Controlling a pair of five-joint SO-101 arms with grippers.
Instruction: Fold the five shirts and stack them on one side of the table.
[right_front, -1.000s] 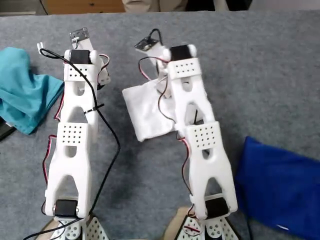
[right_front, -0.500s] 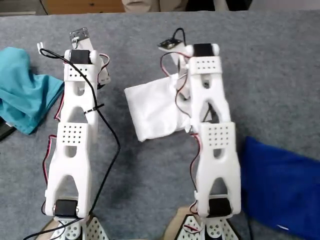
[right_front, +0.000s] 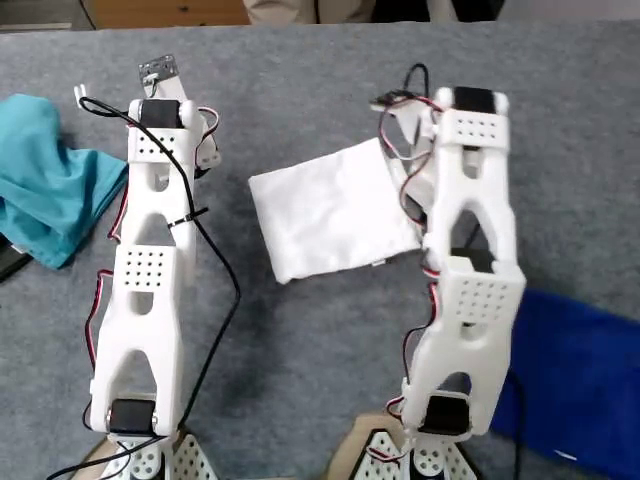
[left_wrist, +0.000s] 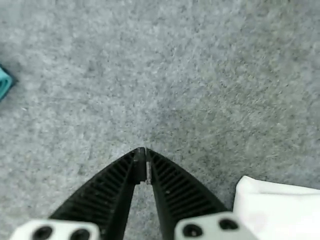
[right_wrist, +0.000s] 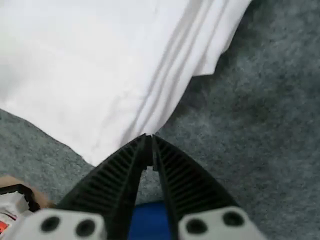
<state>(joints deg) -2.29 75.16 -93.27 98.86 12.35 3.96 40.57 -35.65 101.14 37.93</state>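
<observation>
My right arm hides part of the dark blue cloth shirt (right_front: 585, 380), cut off at 4 o'clock. My right gripper (right_wrist: 149, 142), fingers pressed together, sits at the folded white cotton shirt (right_front: 325, 210) mid-table. My left gripper (left_wrist: 141, 157) is pinched too, over the grey felt table (right_front: 560, 120). The crumpled teal shirt (right_front: 45, 190) is cropped at 9 o'clock. My right arm has swung toward 3 o'clock, uncovering the white shirt.

My high camera looks steeply down over the whole surface (right_front: 300, 60) from above. Each wrist camera rides close behind its own jaws, aimed down at the surface. All three views share the white shirt (right_front: 330, 215).
</observation>
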